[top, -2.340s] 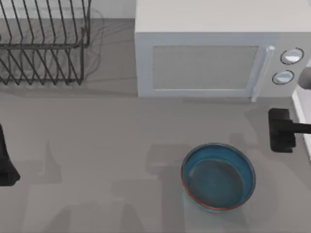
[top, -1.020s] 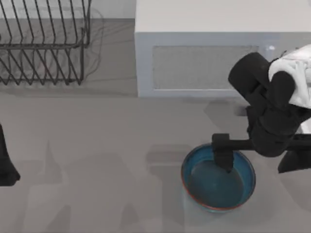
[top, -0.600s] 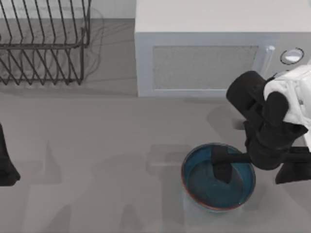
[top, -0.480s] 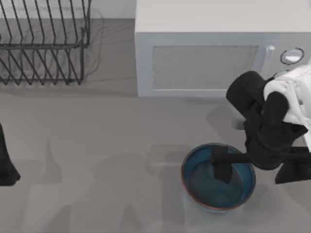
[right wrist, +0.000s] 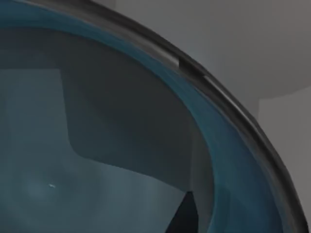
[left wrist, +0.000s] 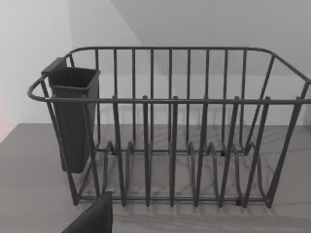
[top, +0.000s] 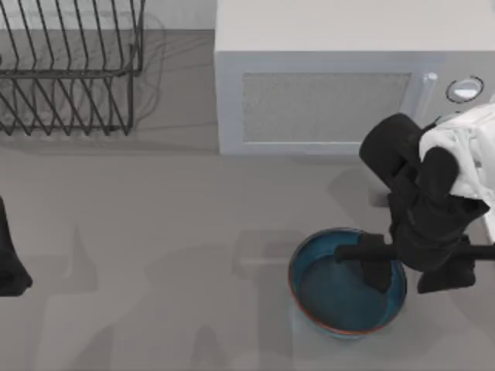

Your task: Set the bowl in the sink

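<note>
Reaching right hand [top: 377,272] into bowl [top: 329,297] on table [top: 155,232]; grip state unclear. Next: clamp rim, lift toward sink.

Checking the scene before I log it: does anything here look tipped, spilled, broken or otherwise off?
Nothing stands out. The bowl sits upright on the table in front of the microwave, with the right end effector over its far-right rim. The dish rack stands square, and the left arm is parked at the table's left edge.
</note>
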Robot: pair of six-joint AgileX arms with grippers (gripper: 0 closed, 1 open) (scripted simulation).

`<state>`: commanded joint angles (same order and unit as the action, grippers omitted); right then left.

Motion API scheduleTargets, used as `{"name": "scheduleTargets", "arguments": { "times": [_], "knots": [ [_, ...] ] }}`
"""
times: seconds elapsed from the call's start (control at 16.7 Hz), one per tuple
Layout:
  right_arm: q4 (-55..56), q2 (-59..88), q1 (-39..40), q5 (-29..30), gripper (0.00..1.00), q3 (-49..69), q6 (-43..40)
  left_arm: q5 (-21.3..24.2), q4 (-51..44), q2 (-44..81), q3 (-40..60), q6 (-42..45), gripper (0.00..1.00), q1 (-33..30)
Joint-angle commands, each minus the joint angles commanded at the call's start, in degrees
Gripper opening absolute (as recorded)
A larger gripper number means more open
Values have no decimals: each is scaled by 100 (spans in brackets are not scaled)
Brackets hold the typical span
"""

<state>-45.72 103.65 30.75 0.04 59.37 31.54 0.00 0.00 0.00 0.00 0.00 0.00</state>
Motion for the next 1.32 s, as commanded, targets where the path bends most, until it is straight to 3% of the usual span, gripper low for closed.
{"name": "scheduleTargets", "arguments": {
  "times": [0.24, 0.3, 0.9, 1.32],
  "knots": [
    [0, 0, 0, 0, 2, 0, 0, 0, 0, 0, 0, 0, 100, 0],
    [0, 0, 0, 0, 0, 0, 0, 0, 0, 0, 0, 0, 100, 0],
    [-94, -22, -2, 4, 0, 91, 6, 0, 0, 0, 0, 0, 100, 0],
    [-2195, -380, -25, 4, 0, 1641, 19, 0, 0, 0, 0, 0, 100, 0]
  ]
}}
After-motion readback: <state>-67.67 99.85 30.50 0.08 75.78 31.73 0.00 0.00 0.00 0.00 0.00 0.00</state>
